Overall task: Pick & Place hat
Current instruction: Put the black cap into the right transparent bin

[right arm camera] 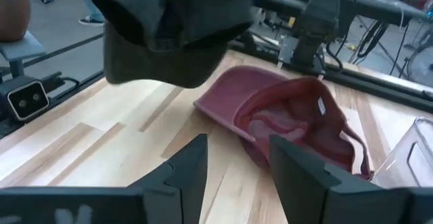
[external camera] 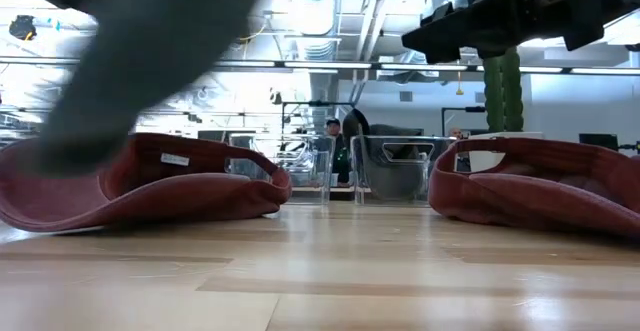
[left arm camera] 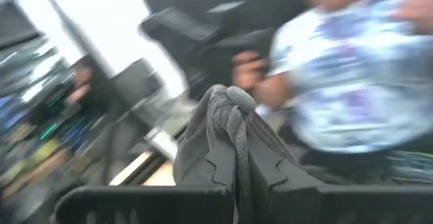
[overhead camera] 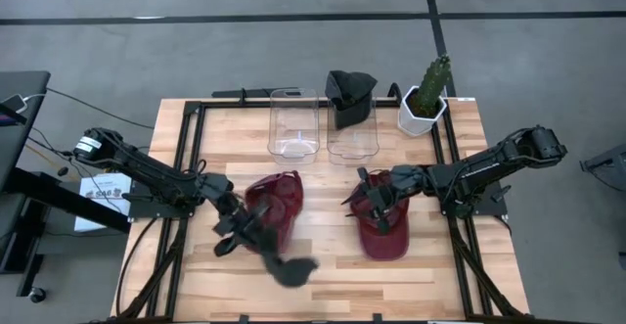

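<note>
Left arm reaches in from the table's left side, its left gripper point(overhead camera: 245, 228) high toward the near centre, fingers point(left arm camera: 223, 166) pressed together on a bunched fold of a dark grey fabric cap point(overhead camera: 293, 268), which hangs lifted off the wooden slatted tabletop point(overhead camera: 333, 182) near the near edge; in the low view the cap shows as a blurred grey shape at upper left, clear of the wood. Right arm comes in from the right, right gripper point(overhead camera: 377, 195) hovering above a dark red cap point(overhead camera: 383, 228) lying upside down right of centre, fingers point(right arm camera: 189, 166) spread apart with nothing between them. A second dark red cap point(overhead camera: 276, 207) lies upside down left of centre, just beside the left gripper, white inner label visible. At the far side stand two clear plastic bins point(overhead camera: 293, 123); the right one holds a black cap point(overhead camera: 350, 94). A green cactus in a white pot point(overhead camera: 427, 97) sits at the far right corner.
</note>
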